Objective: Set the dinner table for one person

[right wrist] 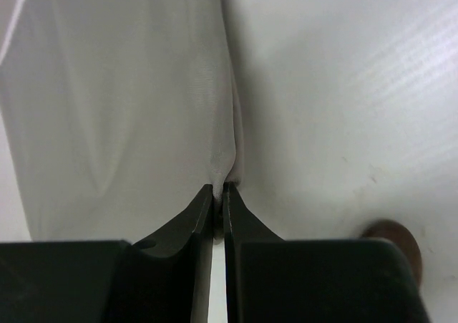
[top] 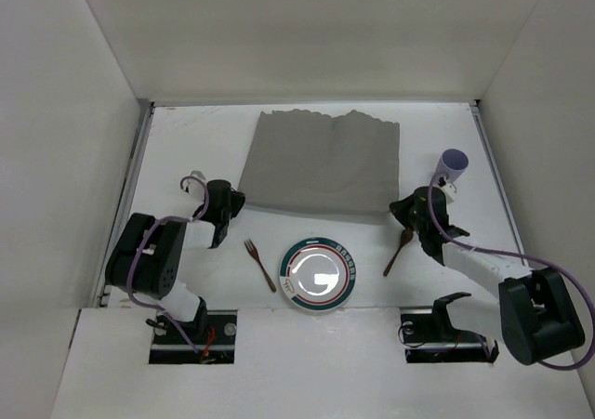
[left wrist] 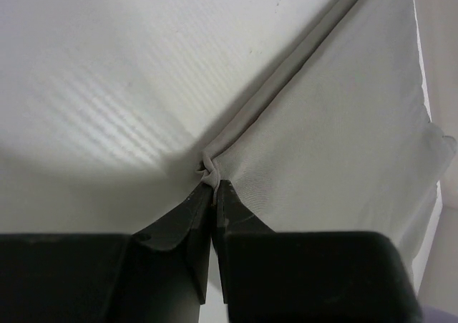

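Black, wedge-shaped tips of my left gripper (left wrist: 212, 187) are pinched tight on the near left corner of the grey cloth (left wrist: 336, 122), with a small twist of its hem bunched between them. My right gripper (right wrist: 222, 191) is clamped the same way on the near right corner, where the thin woven fabric rises into a narrow fold. Under it all lies the dinner table (top: 186, 140), white, flat and faintly ribbed, with thin metal side edges. The cloth's far edge is wavy. Nearer my bases sits a round glossy plate (top: 321, 275) with a teal rim. A slim brown fork (top: 260, 264) lies to its left and a brown spoon (top: 398, 252) to its right, both apart from it. A lilac cup (top: 454, 163) stands just beside my right wrist.
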Controlling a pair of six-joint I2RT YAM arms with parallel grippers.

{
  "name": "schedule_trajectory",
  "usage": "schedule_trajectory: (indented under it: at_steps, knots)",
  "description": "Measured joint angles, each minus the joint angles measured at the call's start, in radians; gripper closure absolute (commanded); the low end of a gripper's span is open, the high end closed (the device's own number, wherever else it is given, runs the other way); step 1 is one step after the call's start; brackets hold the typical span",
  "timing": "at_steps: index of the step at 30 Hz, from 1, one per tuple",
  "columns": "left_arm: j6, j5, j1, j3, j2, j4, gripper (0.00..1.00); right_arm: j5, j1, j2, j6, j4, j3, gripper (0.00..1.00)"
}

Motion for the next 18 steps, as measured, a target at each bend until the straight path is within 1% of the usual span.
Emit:
schedule_trajectory:
  at_steps: [2,4,5,6,8,9,11,14,16,18]
  knots:
    - [0.005,-0.007,-0.005,-0.037,-0.060,-0.023,0.95,-0.024,-0.002,-0.009,0.007,-0.006,-0.038,0.83]
    - [0.013,-0.013,-0.008,-0.073,-0.118,-0.046,0.89,-0.044,-0.003,-0.025,0.009,-0.025,-0.061,0.79]
    - [0.019,-0.022,-0.008,-0.090,-0.145,-0.057,0.85,-0.048,-0.003,-0.035,0.008,-0.036,-0.068,0.73]
    - [0.026,-0.037,-0.008,-0.108,-0.174,-0.069,0.77,-0.048,-0.007,-0.047,0.005,-0.048,-0.071,0.66]
    - [0.041,-0.064,-0.007,-0.137,-0.229,-0.093,0.68,-0.039,-0.024,-0.072,-0.006,-0.068,-0.071,0.52]
    - [0.050,-0.073,-0.007,-0.149,-0.259,-0.106,0.64,-0.034,-0.034,-0.082,-0.012,-0.074,-0.071,0.47]
    - [0.070,-0.089,-0.008,-0.159,-0.322,-0.142,0.60,-0.019,-0.046,-0.094,-0.032,-0.090,-0.064,0.43]
    - [0.109,-0.127,-0.019,-0.148,-0.411,-0.189,0.55,0.018,-0.037,-0.080,-0.064,-0.114,-0.016,0.40]
    - [0.143,-0.158,-0.031,-0.099,-0.413,-0.232,0.52,0.058,-0.020,-0.038,-0.082,-0.113,0.045,0.38]
    - [0.182,-0.167,-0.043,-0.012,-0.353,-0.272,0.51,0.099,-0.005,0.032,-0.100,-0.100,0.126,0.35]
